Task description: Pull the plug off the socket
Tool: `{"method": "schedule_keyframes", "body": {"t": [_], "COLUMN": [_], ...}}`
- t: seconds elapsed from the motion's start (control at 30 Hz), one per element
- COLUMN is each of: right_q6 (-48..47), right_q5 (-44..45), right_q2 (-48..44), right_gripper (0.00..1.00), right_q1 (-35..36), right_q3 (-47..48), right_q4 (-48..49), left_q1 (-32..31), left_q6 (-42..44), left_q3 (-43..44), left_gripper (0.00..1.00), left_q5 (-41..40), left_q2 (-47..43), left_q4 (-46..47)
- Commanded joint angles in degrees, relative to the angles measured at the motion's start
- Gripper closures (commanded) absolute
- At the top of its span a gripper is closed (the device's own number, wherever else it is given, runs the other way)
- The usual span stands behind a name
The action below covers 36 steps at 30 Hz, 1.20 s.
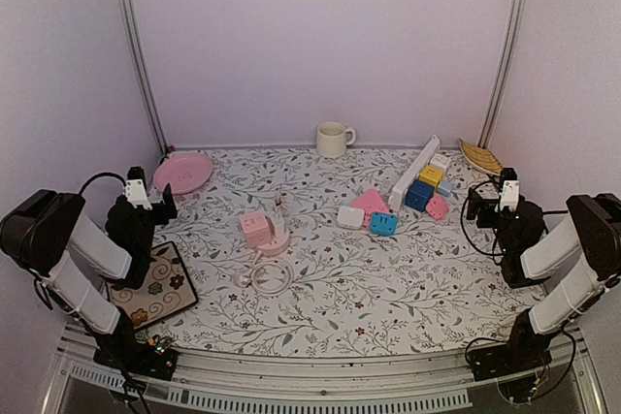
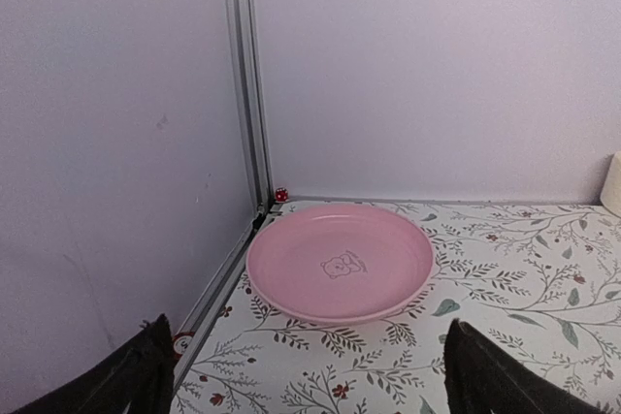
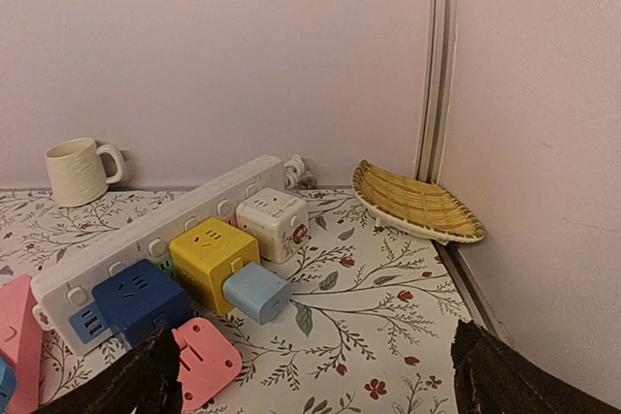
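- Top: we see the socket [image 1: 256, 227] near the middle of the table [image 1: 408, 288], a pale piece [image 1: 280, 208] at its right, a cord [image 1: 269, 278] coiled in front. The left gripper [image 1: 163, 203] sits by a plate [image 1: 182, 174], the right gripper [image 1: 475, 203] by the cubes [image 1: 420, 194]; both are well apart from the socket.
- Left wrist: our fingers [image 2: 136, 375] stand wide apart, holding nothing.
- Right wrist: fingers [image 3: 146, 380] spread wide, empty, facing cubes and a strip [image 3: 194, 215].

Well in front of the mug [image 1: 335, 139], the plug [image 1: 280, 206] on the pink socket cube [image 1: 257, 228] is too small to make out from above. The left wrist view's right edge crops the mug to a sliver. The right wrist view's left edge cuts a pink adapter [image 3: 14, 322] in front of the mug.
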Motion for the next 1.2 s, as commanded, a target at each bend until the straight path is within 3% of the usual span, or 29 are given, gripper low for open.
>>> {"method": "schedule_keyframes", "body": {"t": [0.0, 0.4, 0.53, 0.57, 0.67, 0.8, 0.87, 0.93, 1.0, 1.1, 1.17], "right_q6": [0.2, 0.2, 1.3, 1.9, 7.8, 14.7, 19.8, 19.9, 20.0, 24.5, 25.3], "right_q5": [-0.1, 2.3, 6.1, 6.0, 4.7, 6.9, 6.8, 2.6, 0.0, -1.9, -5.0], "right_q2": [0.3, -0.3, -10.9, -13.8, -20.8, -25.6, -26.9, -27.8, -29.5, -33.5, -34.7], "right_gripper": [0.01, 0.01, 0.01, 0.01, 0.01, 0.01, 0.01, 0.01, 0.01, 0.01, 0.01], "right_q1": [-0.3, -0.1, 0.5, 0.5, 0.4, 0.5, 0.4, 0.4, 0.4, 0.4, 0.4], "right_q3": [0.8, -0.3, 2.1, 3.5, 7.4, 14.6, 19.7, 23.1, 23.3, 20.6, 20.2], "right_q4": [1.4, 3.1, -10.9, -15.4, -27.2, -43.5, -53.4, -58.5, -59.4, -57.2, -56.7], "left_q1": [0.5, 0.4, 0.3, -0.6, -3.5, -3.7, -3.8, -3.5, -2.7, -0.1, 0.1], "left_q6": [0.3, -0.7, 0.1, 0.3, 0.1, -9.1, -9.4, -13.8, -20.6, -24.8, -29.8], "left_q3": [0.3, 0.9, 0.3, 0.4, 5.8, 19.5, 21.6, 20.9, 20.1, 19.5, 19.9], "left_gripper": [0.03, 0.03, 0.03, 0.03, 0.03, 0.03, 0.03, 0.03, 0.03, 0.03, 0.03], "left_q5": [-0.2, -2.8, -2.4, -6.0, -11.8, 0.6, 7.1, 6.5, 1.4, 6.0, 3.7], "left_q2": [0.0, -1.4, -2.5, -4.6, -15.3, -27.3, -30.5, -33.6, -36.0, -38.3, -38.2], "left_q4": [0.4, -2.0, -1.0, -2.5, -19.5, -54.0, -58.7, -60.4, -64.1, -66.8, -69.5]}}
